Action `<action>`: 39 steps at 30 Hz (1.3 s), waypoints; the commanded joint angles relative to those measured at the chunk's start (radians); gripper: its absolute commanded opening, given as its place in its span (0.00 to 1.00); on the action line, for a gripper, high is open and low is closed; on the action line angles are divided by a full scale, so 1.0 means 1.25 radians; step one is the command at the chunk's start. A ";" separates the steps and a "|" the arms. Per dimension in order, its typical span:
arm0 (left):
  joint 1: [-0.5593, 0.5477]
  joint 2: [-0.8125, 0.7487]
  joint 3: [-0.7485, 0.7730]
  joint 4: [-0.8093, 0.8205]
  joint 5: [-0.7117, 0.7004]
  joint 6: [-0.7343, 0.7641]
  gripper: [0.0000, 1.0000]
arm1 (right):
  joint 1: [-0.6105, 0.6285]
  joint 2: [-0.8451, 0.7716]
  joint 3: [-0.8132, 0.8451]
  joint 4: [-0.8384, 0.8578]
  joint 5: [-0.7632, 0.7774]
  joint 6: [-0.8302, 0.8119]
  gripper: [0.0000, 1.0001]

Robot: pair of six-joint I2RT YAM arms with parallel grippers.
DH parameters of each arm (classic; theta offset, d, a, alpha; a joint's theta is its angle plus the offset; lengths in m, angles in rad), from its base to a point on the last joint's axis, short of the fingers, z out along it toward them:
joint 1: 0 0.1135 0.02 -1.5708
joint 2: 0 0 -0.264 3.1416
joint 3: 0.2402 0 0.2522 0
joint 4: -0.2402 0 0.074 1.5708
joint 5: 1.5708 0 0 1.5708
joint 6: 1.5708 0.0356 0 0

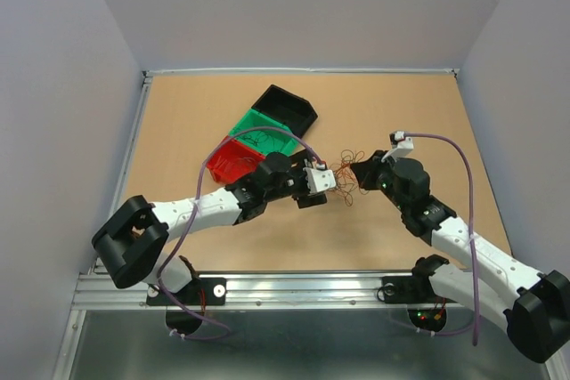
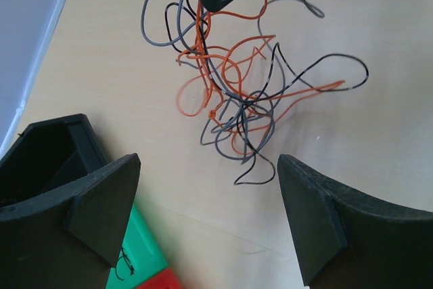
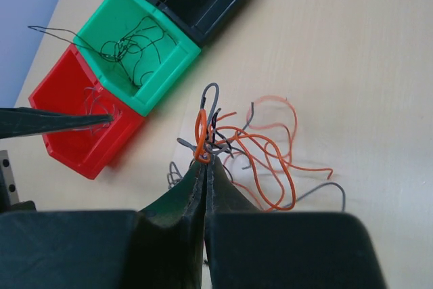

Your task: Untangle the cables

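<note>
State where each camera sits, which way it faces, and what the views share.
Top external: above, behind the bases, looking down on the table; left arm and right arm show.
Left wrist: looks past the open left gripper at the cables.
Right wrist: looks past the right gripper, shut on the cables, toward the bins.
Shared: all three show the cables.

Table [image 1: 401, 113]: I see a pale wooden top.
Bins: black bin [image 1: 287, 106], green bin [image 1: 258, 135] and red bin [image 1: 233, 162] sit touching in a diagonal row, left of centre.
Cables [image 1: 346, 180]: I see a wiry orange-and-grey clump near centre, right of the red bin.
</note>
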 commanded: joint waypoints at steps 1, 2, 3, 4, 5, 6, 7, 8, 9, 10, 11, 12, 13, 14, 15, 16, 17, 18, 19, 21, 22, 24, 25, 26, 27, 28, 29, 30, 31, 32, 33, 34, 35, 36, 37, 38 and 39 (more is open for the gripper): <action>0.000 0.014 0.015 0.011 -0.014 0.014 0.94 | 0.006 0.005 -0.009 0.075 -0.035 -0.017 0.01; 0.000 0.021 0.016 0.012 -0.016 0.018 0.94 | 0.005 0.010 -0.009 0.076 -0.033 -0.018 0.00; 0.000 0.022 0.017 0.014 -0.021 0.019 0.94 | 0.005 0.012 -0.007 0.076 -0.033 -0.019 0.01; 0.000 0.025 0.017 0.015 -0.025 0.018 0.94 | 0.005 0.014 -0.006 0.077 -0.032 -0.019 0.01; 0.000 0.028 0.019 0.015 -0.036 0.018 0.94 | 0.005 0.015 -0.006 0.078 -0.033 -0.022 0.01; 0.001 0.030 0.019 0.016 -0.042 0.017 0.93 | 0.005 0.015 -0.007 0.080 -0.035 -0.022 0.00; 0.002 0.033 0.021 0.016 -0.048 0.018 0.93 | 0.006 0.015 -0.007 0.082 -0.035 -0.023 0.01; 0.005 0.033 0.021 0.015 -0.046 0.018 0.89 | 0.005 0.015 -0.007 0.085 -0.036 -0.023 0.01; 0.012 0.033 0.021 0.006 -0.039 0.023 0.86 | 0.005 0.016 -0.009 0.085 -0.035 -0.025 0.01; 0.016 0.035 0.021 0.003 -0.030 0.026 0.83 | 0.005 0.018 -0.009 0.085 -0.035 -0.027 0.00; 0.020 0.037 0.021 -0.002 -0.018 0.029 0.81 | 0.006 0.018 -0.009 0.086 -0.036 -0.028 0.01; 0.023 0.038 0.024 -0.012 -0.009 0.030 0.80 | 0.006 0.018 -0.009 0.086 -0.036 -0.028 0.00; 0.032 0.043 0.026 -0.024 0.008 0.034 0.79 | 0.005 0.019 -0.007 0.086 -0.037 -0.029 0.00; 0.036 0.046 0.031 -0.030 0.015 0.035 0.79 | 0.005 0.020 -0.009 0.086 -0.040 -0.030 0.00; 0.039 0.049 0.036 -0.040 0.023 0.037 0.79 | 0.005 0.020 -0.007 0.086 -0.038 -0.030 0.01; 0.044 0.057 0.039 -0.049 0.036 0.041 0.79 | 0.005 0.021 -0.006 0.086 -0.042 -0.031 0.00; 0.047 0.062 0.045 -0.062 0.041 0.045 0.79 | 0.005 0.023 -0.007 0.087 -0.041 -0.033 0.01; 0.048 0.066 0.046 -0.068 0.047 0.047 0.79 | 0.005 0.023 -0.007 0.087 -0.042 -0.033 0.01; 0.049 0.073 0.048 -0.075 0.058 0.053 0.79 | 0.005 0.023 -0.007 0.087 -0.043 -0.034 0.01; 0.049 0.082 0.056 -0.084 0.063 0.056 0.79 | 0.005 0.020 -0.009 0.086 -0.043 -0.034 0.01; 0.049 0.092 0.061 -0.088 0.067 0.055 0.78 | 0.005 0.021 -0.007 0.086 -0.044 -0.036 0.00; 0.049 0.103 0.072 -0.099 0.069 0.055 0.77 | 0.005 0.018 -0.009 0.087 -0.044 -0.035 0.00; 0.049 0.114 0.077 -0.104 0.076 0.057 0.74 | 0.005 0.016 -0.010 0.087 -0.044 -0.036 0.00; 0.049 0.119 0.080 -0.108 0.077 0.056 0.73 | 0.005 0.014 -0.011 0.087 -0.044 -0.038 0.00; 0.049 0.125 0.090 -0.116 0.079 0.057 0.70 | 0.005 0.009 -0.013 0.087 -0.043 -0.038 0.00; 0.049 0.130 0.096 -0.121 0.083 0.058 0.67 | 0.006 0.007 -0.013 0.087 -0.043 -0.039 0.01; 0.049 0.142 0.108 -0.131 0.087 0.059 0.61 | 0.005 0.004 -0.015 0.087 -0.044 -0.038 0.00; 0.049 0.149 0.115 -0.137 0.085 0.058 0.59 | 0.006 0.003 -0.016 0.087 -0.046 -0.036 0.01; 0.049 0.160 0.122 -0.142 0.084 0.057 0.56 | 0.005 0.002 -0.016 0.088 -0.047 -0.035 0.00; 0.049 0.166 0.132 -0.151 0.087 0.057 0.52 | 0.005 0.002 -0.016 0.091 -0.049 -0.035 0.00; 0.049 0.171 0.134 -0.154 0.089 0.058 0.49 | 0.005 0.003 -0.016 0.091 -0.051 -0.034 0.00; 0.049 0.174 0.137 -0.158 0.093 0.062 0.46 | 0.005 0.005 -0.016 0.092 -0.051 -0.033 0.01; 0.049 0.181 0.140 -0.163 0.096 0.063 0.38 | 0.005 0.005 -0.015 0.094 -0.047 -0.031 0.01; 0.049 0.183 0.142 -0.165 0.098 0.066 0.33 | 0.005 0.005 -0.015 0.094 -0.042 -0.031 0.00; 0.049 0.186 0.142 -0.165 0.097 0.067 0.26 | 0.005 0.005 -0.016 0.094 -0.035 -0.029 0.01; 0.049 0.186 0.140 -0.165 0.094 0.068 0.06 | 0.005 0.005 -0.016 0.094 -0.012 -0.028 0.01; 0.049 0.186 0.140 -0.161 0.086 0.063 0.00 | 0.005 0.005 -0.021 0.093 0.007 -0.025 0.00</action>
